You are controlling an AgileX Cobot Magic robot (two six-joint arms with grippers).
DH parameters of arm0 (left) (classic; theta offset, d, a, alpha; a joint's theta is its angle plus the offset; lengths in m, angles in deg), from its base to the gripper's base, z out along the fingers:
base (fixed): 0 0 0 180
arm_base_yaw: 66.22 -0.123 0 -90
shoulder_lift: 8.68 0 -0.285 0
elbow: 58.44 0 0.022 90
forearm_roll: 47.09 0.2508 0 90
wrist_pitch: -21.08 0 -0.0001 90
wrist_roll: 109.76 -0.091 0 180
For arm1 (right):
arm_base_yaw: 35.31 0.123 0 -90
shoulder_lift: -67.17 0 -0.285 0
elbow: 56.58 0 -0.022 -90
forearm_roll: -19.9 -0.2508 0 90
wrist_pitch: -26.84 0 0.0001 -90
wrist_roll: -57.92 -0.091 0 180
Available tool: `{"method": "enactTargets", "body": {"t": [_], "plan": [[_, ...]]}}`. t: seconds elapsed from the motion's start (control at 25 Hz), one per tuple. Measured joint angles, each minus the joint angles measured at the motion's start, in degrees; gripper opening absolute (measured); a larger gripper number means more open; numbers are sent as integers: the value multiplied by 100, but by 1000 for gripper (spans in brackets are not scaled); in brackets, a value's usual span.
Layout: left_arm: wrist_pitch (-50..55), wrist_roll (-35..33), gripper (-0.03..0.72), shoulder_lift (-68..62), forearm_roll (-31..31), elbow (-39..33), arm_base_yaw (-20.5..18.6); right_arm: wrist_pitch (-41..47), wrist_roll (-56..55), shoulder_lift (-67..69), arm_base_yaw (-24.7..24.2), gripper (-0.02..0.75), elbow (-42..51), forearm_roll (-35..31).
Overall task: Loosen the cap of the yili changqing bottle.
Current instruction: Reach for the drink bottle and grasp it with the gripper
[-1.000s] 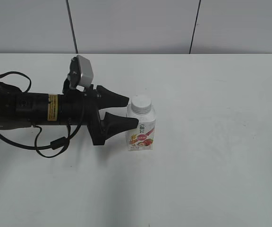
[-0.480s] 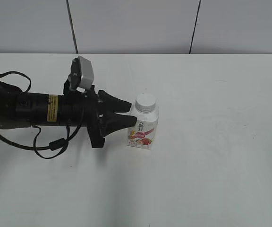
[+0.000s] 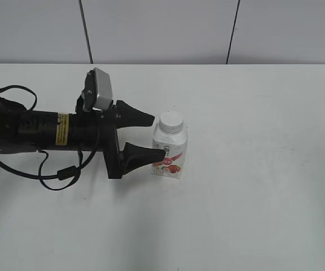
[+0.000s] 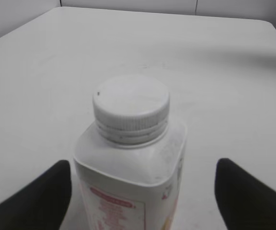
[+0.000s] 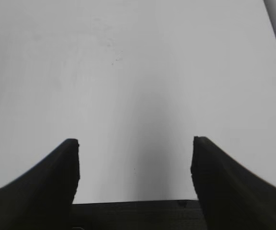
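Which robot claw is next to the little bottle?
The left gripper. Its open black fingers sit on either side of the yili changqing bottle, white cap on top. The right gripper faces only bare white table.

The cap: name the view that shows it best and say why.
The left wrist view: the cap fills the centre, close up, its ribbed side visible. The exterior view shows it small atop the bottle, beside the left gripper. The right wrist view shows only bare table.

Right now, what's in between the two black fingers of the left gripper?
The yili changqing bottle stands between the left gripper's open fingers, its white cap on top. The left wrist view shows it best.
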Motion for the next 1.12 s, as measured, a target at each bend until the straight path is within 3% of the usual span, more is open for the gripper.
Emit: {"method": "enactTargets", "body": {"t": [0.2, 0.56, 1.12], "plan": [[-6, -20, 609, -39, 103, 180, -20, -312, 622, 51, 0, 573, 0, -704], [-41, -20, 591, -349, 295, 573, -13, -337, 710, 51, 0, 573, 0, -803], [83, -20, 445, -349, 271, 582, 188, -445, 722, 59, 0, 573, 0, -913]]}}
